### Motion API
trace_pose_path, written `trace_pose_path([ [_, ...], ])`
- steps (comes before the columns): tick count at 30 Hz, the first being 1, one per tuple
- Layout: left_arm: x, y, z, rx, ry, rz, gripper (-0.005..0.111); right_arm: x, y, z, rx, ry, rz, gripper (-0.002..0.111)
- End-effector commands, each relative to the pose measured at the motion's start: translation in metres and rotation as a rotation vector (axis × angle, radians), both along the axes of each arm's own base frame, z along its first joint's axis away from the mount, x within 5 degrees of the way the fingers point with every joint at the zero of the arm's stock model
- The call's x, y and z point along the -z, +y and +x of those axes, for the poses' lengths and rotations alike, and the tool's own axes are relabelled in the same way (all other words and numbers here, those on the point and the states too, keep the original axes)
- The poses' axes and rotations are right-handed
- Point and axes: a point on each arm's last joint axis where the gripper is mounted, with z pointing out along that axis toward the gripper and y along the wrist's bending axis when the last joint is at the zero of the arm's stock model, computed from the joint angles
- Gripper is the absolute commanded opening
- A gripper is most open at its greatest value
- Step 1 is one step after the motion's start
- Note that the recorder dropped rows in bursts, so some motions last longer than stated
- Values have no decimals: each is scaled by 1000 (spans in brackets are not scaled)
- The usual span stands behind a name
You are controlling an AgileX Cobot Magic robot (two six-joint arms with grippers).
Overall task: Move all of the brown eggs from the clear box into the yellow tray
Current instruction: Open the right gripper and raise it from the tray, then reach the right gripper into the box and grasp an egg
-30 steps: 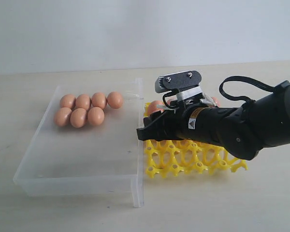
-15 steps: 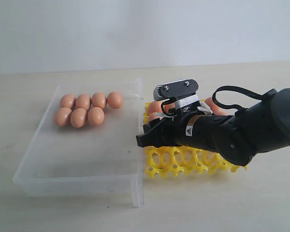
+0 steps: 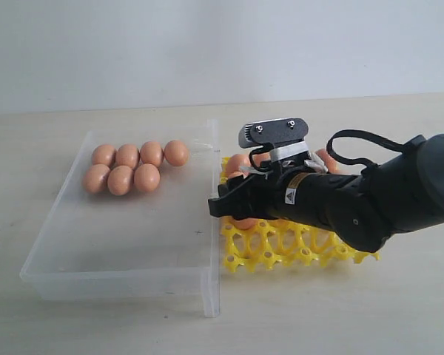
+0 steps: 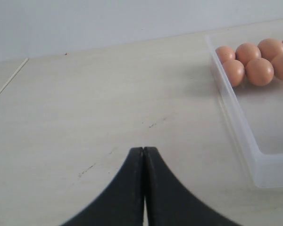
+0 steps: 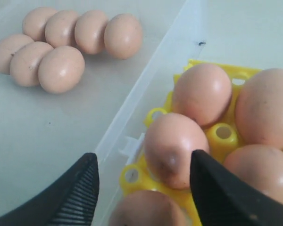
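Several brown eggs (image 3: 129, 167) lie bunched at the far end of the clear box (image 3: 118, 281); they also show in the right wrist view (image 5: 61, 68) and the left wrist view (image 4: 259, 70). The yellow tray (image 3: 281, 248) stands right of the box with several eggs in its far cells (image 3: 238, 163). My right gripper (image 3: 226, 201) hangs open over the tray's near-box edge. In the right wrist view its jaws (image 5: 144, 157) straddle an egg (image 5: 174, 148) that rests in a tray cell (image 5: 132, 174). My left gripper (image 4: 144, 149) is shut and empty over bare table.
The clear box's low wall (image 5: 146, 89) runs right beside the tray edge under my right gripper. A cable loop (image 3: 355, 144) arches over the right arm. The left gripper sits left of the clear box's wall (image 4: 236, 117).
My right gripper has dropped a little over the tray and its jaws have spread wider. The egg it carried now sits in a tray cell. The left gripper is unchanged.
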Motion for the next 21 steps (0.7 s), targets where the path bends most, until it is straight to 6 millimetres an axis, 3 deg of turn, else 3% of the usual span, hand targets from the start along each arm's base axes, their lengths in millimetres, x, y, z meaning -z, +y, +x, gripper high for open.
trace_pose_path([
  [1,-2,0,0,6,-13,-7,0,-38,1,2,23,-80,96,55],
  [7,-2,0,0,6,-13,-7,0,-92,18,23,11,-48,60,43],
  [12,-2,0,0,6,-13,-7,0,-107,42,57,-48,20,-119,18],
  [15,-2,0,0,6,-13,-7,0,-102,61,72,-106,72,-219,0],
  [21,-2,0,0,6,-13,-7,0,-59,116,80,-206,250,-253,0],
])
